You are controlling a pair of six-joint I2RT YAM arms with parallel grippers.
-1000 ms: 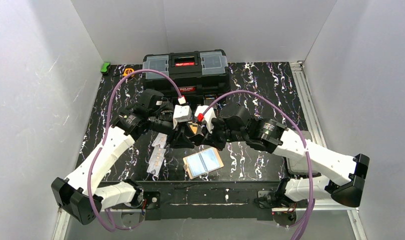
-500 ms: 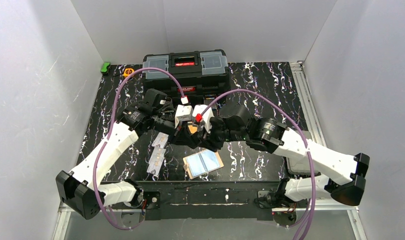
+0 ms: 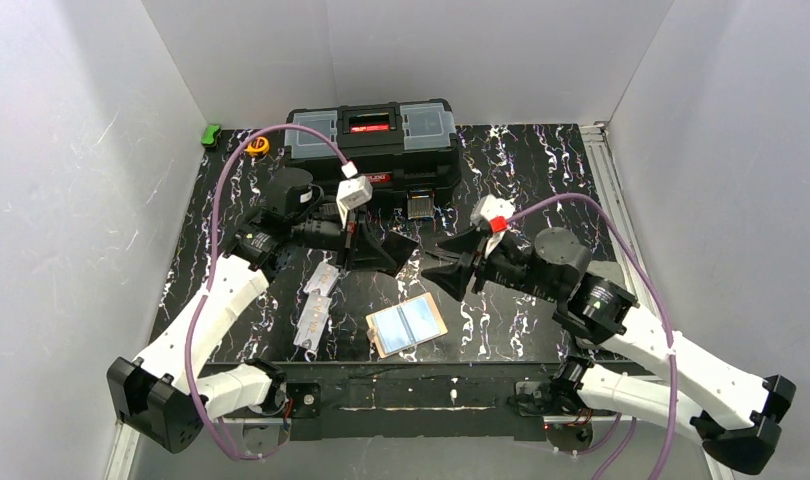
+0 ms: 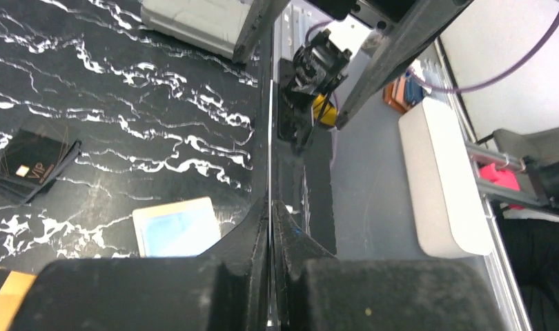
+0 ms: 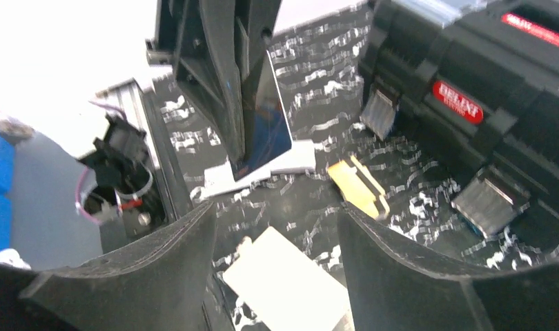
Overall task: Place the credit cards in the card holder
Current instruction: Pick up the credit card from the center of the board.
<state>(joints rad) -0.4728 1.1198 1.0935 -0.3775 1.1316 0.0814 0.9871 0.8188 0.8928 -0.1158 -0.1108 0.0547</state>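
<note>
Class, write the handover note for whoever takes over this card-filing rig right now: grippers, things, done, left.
Left gripper: shut on one dark card, held on edge.
Right gripper: open, empty.
Card holder: lying open near the front edge, no card visible inside.
More dark cards lie on the table.
Done: one card picked up.
Left: slot it, then the rest.

A robot test cell in a lab: plain white walls (image 3: 71,150) box in a table (image 3: 521,170) with a black marbled top. An aluminium rail (image 3: 609,190) edges it. A left arm (image 3: 211,310) and a right arm (image 3: 671,350) are bolted at the near edge, with purple cables (image 3: 215,210) looping above. A black toolbox (image 3: 371,135) sits at the back.
</note>
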